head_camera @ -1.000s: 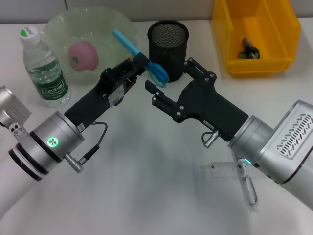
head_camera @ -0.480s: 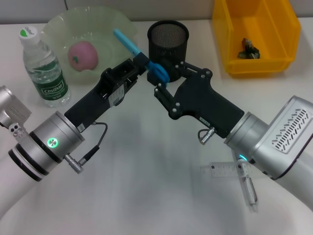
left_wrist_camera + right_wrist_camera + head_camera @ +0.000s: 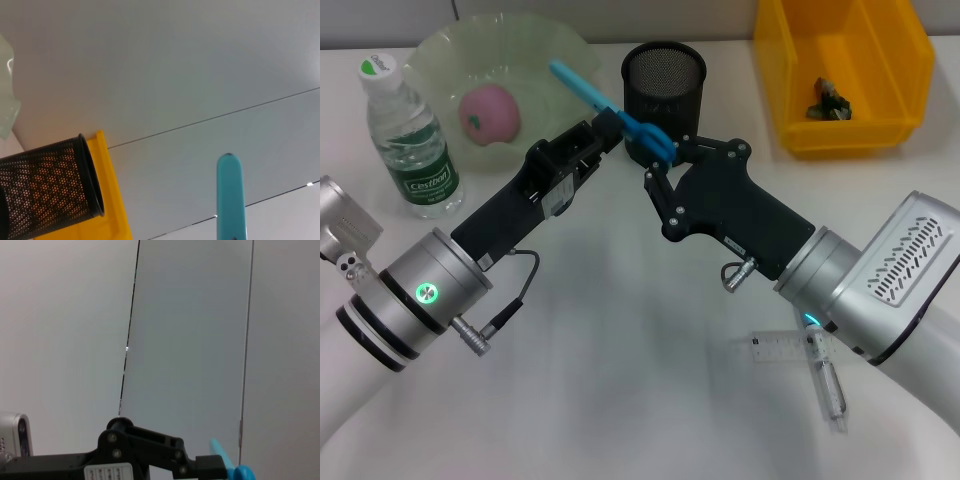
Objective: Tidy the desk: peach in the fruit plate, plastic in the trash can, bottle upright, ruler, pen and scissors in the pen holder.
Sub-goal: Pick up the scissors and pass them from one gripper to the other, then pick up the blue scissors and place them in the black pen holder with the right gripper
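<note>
Only the head view takes in the whole desk (image 3: 620, 400): at far left a water bottle (image 3: 408, 135) stands upright; just right of it the clear fruit plate (image 3: 535, 50) holds the peach (image 3: 488, 112); the left gripper (image 3: 605, 128) reaches up from the near left with its jaws clamped on the blue scissors (image 3: 610, 108), held in the air at the pen holder's left side, one end over the plate and the looped handle toward the right arm; the black mesh pen holder (image 3: 663, 80) stands at far centre; the right gripper (image 3: 660, 170) sits just beside the scissors' handle, though whether its jaws are apart or together I cannot tell; the yellow bin (image 3: 840, 80) at far right holds a small dark scrap; the clear ruler (image 3: 785, 347) and pen (image 3: 828, 385) lie at near right. The left wrist view shows the scissors' rounded tip (image 3: 229, 195) against the wall; the right wrist view shows the left gripper side-on, gripping the blue piece.
</note>
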{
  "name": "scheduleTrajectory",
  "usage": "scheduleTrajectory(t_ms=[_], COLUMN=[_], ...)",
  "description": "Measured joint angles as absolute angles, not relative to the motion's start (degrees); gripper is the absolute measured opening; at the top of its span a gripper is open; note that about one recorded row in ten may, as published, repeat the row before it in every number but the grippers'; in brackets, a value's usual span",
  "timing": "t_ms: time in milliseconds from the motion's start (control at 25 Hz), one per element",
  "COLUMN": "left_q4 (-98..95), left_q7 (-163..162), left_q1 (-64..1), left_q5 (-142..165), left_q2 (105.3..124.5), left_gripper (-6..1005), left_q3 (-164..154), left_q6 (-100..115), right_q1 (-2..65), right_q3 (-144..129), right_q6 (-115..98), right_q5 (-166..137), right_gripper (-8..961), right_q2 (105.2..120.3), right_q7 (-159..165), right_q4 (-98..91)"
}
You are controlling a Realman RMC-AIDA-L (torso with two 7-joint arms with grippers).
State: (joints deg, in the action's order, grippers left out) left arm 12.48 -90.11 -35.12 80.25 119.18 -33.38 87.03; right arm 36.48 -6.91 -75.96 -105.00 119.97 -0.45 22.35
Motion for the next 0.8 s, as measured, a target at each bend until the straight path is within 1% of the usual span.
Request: scheduleTrajectory(t_ms=[280,360,640,800], left_q4=[11.86,11.49,8.32,3.64], left_q7=[-90.03,-89.45,-87.39,-82.7], left_q1=[-35.09,-35.01,-32.97,-31.23], left_q5=[80.25,80.24,80.24,80.36], left_q2=[119.18,119.18,119.18,119.07], left_gripper=[217,156,271,337], left_q3=[-33.44,-33.5,-33.52,-35.58], left_q6=[87.02,87.27,88.2,88.2], right_q1=[36.12,35.72,34.11,33.51], right_q3=[-6.83,-6.67,-5.38,-5.59], right_q6=[-76.36,-76.46,-77.9,-79.72], right_q5=[-105.73,-105.68,-105.82,-105.98], right_gripper=[81,81,80,80], right_q2=[119.97,119.97,119.97,119.82], right_q7=[-0.38,0.06,1.4,9.26], right_q4=[21.97,21.63,20.15,16.83])
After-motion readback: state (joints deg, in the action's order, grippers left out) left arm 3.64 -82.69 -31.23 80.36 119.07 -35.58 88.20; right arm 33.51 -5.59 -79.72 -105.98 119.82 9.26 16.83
